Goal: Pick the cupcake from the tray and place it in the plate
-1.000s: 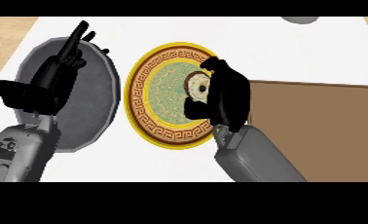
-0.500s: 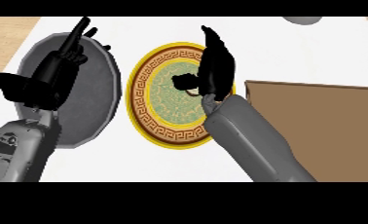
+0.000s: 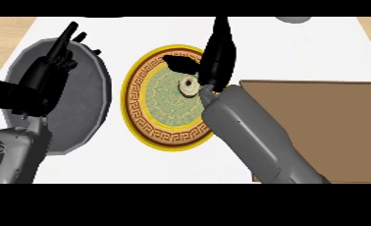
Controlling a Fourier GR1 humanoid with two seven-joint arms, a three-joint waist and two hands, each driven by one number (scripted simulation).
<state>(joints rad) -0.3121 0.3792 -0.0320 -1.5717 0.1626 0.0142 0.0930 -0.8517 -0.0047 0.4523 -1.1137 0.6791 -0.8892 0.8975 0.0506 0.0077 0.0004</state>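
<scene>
The right robot hand has now opened: one second ago its fingers were curled around the cupcake, and now they point straight up toward 12 o'clock, with the thumb spread to the side. The cupcake sits free on the plate, right of the centre at about 3 o'clock, just beside the hand. I judge the placing is done; only the withdrawal remains. The left robot hand rests open over the grey tray, at 9 o'clock from the plate.
</scene>
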